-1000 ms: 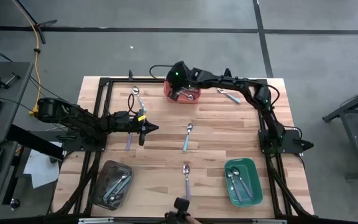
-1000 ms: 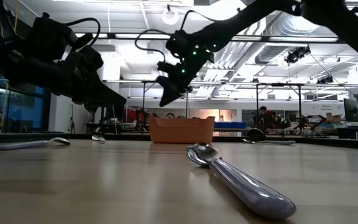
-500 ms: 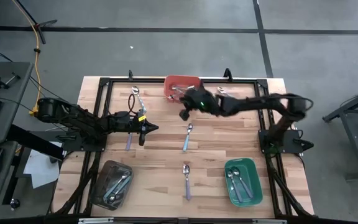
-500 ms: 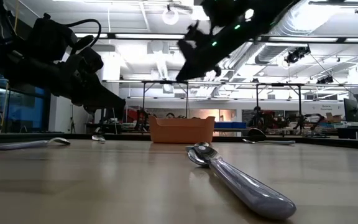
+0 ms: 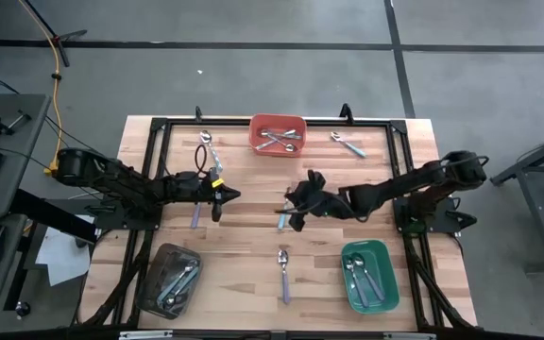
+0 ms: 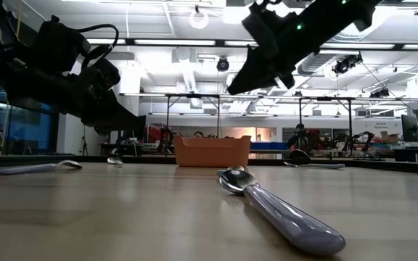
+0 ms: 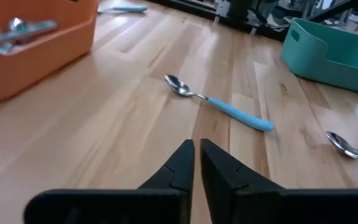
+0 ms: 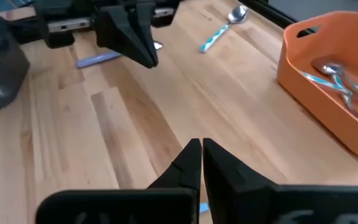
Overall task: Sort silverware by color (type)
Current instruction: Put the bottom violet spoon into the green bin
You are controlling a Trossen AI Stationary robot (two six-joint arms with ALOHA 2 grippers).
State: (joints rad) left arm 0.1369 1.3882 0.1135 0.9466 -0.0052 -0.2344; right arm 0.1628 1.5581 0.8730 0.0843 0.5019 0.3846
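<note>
A light blue spoon (image 5: pixel 282 210) lies mid-bench (image 5: pixel 253 236), between the orange tray (image 5: pixel 278 135) at the far edge and a lavender spoon (image 5: pixel 283 272) nearer the front. The right tool (image 5: pixel 295 210) hovers just over the blue spoon, fingers pressed together, empty. The left tool (image 5: pixel 221 196) hangs beside another lavender spoon (image 5: pixel 196 213), nearly closed, holding nothing. Green tray (image 5: pixel 366 276) and grey tray (image 5: pixel 169 280) hold more spoons.
</note>
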